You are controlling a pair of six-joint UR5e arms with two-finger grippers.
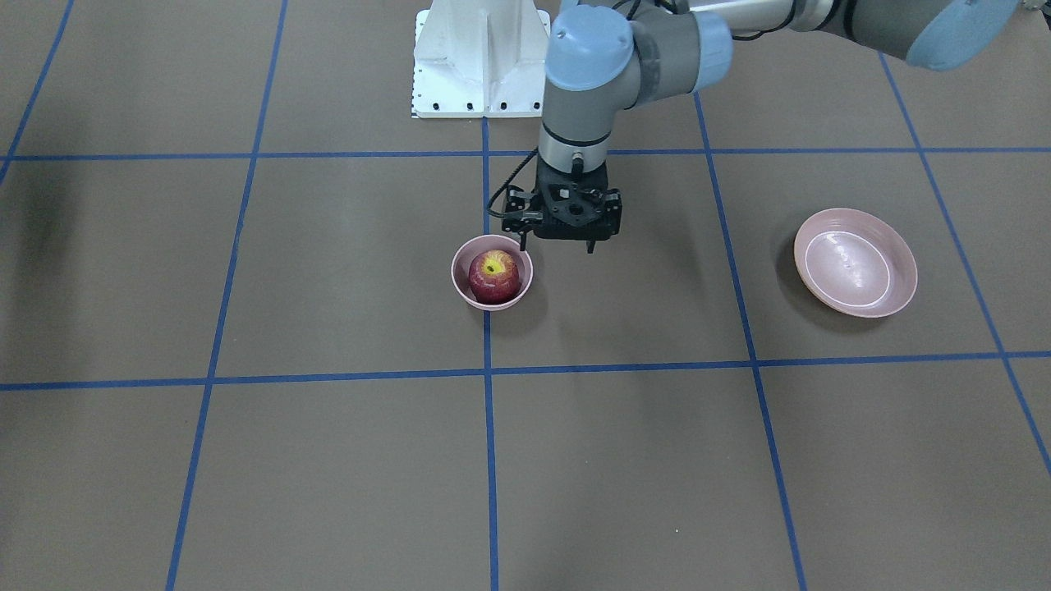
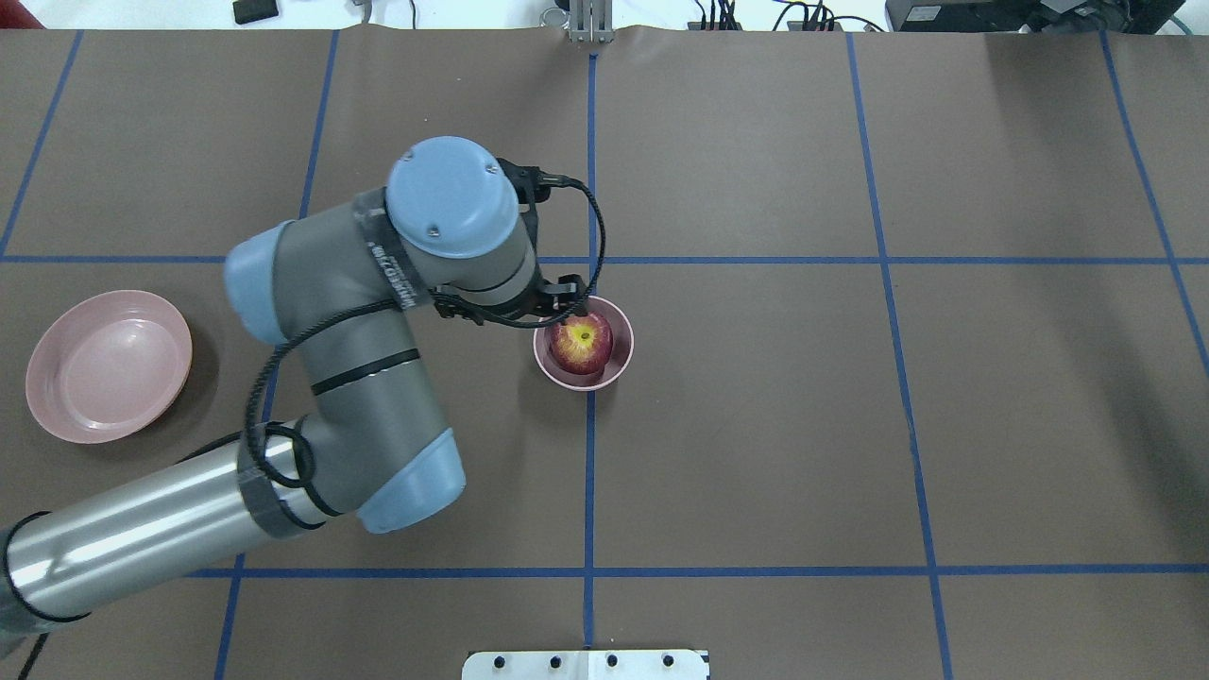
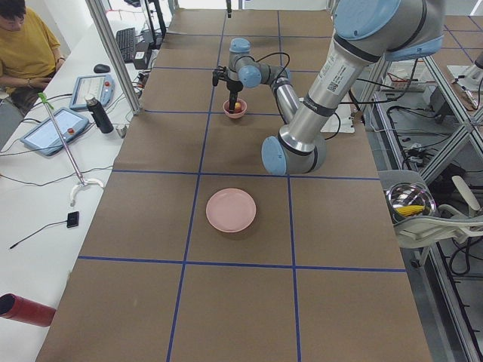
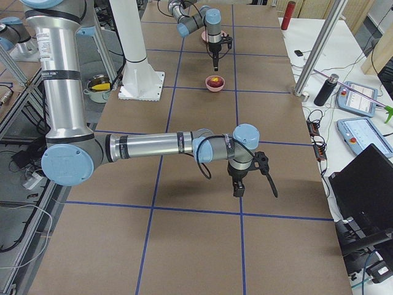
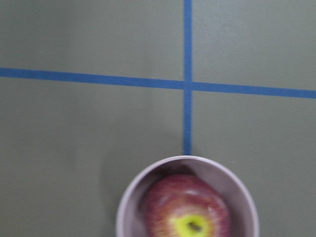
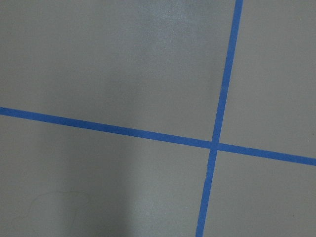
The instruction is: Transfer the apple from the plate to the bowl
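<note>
Exterior front-facing view: I read the apple seated inside the bowl, stem hollow up, at the middle of the counter. The plate stands well apart and holds nothing. The left fingers hang above the counter just beside the bowl, spread, with nothing between them.

Overhead exterior view: the left arm's wrist only partly hides the fingers. The apple fills most of the bowl, and the plate lies bare near the view's left edge.

Exterior left view: the apple shows as a small red spot in the bowl.

Exterior right view: the right fingers hang over bare counter, well apart from the bowl. They are spread.

Left wrist-mounted view: bowl and apple sit at the bottom edge, with no fingers in frame.

Right wrist-mounted view: only counter and blue tape lines.

Status, by my judgement: the transfer is done. At most, backing the left arm away from the bowl remains.
</note>
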